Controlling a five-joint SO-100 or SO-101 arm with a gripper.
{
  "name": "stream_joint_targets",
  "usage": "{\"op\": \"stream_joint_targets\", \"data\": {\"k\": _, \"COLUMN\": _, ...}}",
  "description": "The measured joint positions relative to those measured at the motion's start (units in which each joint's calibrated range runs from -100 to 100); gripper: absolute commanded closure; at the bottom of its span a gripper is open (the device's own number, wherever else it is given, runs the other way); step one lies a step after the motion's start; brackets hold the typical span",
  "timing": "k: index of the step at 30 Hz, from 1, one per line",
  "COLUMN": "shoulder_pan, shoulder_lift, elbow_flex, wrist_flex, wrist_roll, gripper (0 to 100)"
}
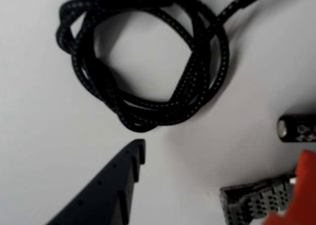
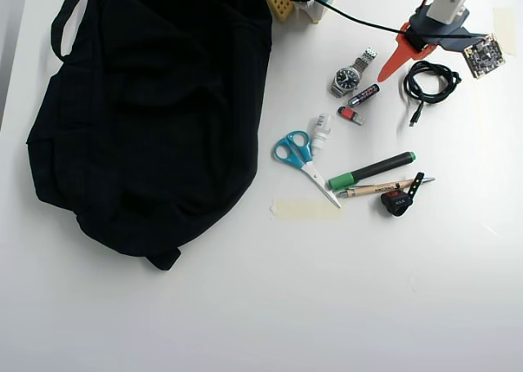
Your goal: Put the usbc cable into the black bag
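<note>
The usbc cable (image 1: pixel 148 62) is a thin black braided cable in a loose coil on the white table, with a free end running to the upper right. In the overhead view it (image 2: pixel 431 82) lies at the far right. My gripper (image 1: pixel 222 156) is open and empty just short of the coil, its dark finger (image 1: pixel 123 175) near the coil's edge and its orange finger (image 1: pixel 306 185) at the right. In the overhead view the gripper (image 2: pixel 426 60) hovers just above the coil. The black bag (image 2: pixel 147 102) lies floppy at the left, far from the gripper.
A wristwatch (image 2: pixel 350 78) lies beside the orange finger; its strap (image 1: pixel 256 200) shows in the wrist view, with a small black stick (image 1: pixel 296 127) nearby. Scissors (image 2: pixel 298 155), a green marker (image 2: pixel 372 169), a pen (image 2: pixel 384 188) and tape (image 2: pixel 304 208) lie between cable and bag.
</note>
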Motion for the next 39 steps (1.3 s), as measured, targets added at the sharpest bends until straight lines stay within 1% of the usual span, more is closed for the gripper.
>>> {"op": "stream_joint_targets", "data": {"k": 3, "shoulder_pan": 0.59, "shoulder_lift": 0.0, "elbow_flex": -0.43, "wrist_flex": 0.0, "wrist_roll": 0.29, "gripper": 61}}
{"op": "stream_joint_targets", "data": {"k": 7, "shoulder_pan": 1.83, "shoulder_lift": 0.0, "elbow_flex": -2.22, "wrist_flex": 0.0, "wrist_roll": 3.22, "gripper": 61}}
{"op": "stream_joint_targets", "data": {"k": 15, "shoulder_pan": 4.77, "shoulder_lift": 0.08, "elbow_flex": -2.73, "wrist_flex": 0.0, "wrist_roll": 5.76, "gripper": 61}}
{"op": "stream_joint_targets", "data": {"k": 33, "shoulder_pan": 5.43, "shoulder_lift": 3.75, "elbow_flex": -5.97, "wrist_flex": 0.0, "wrist_roll": 6.11, "gripper": 61}}
{"op": "stream_joint_targets", "data": {"k": 39, "shoulder_pan": 5.65, "shoulder_lift": 7.26, "elbow_flex": -7.76, "wrist_flex": 0.0, "wrist_roll": 6.11, "gripper": 61}}
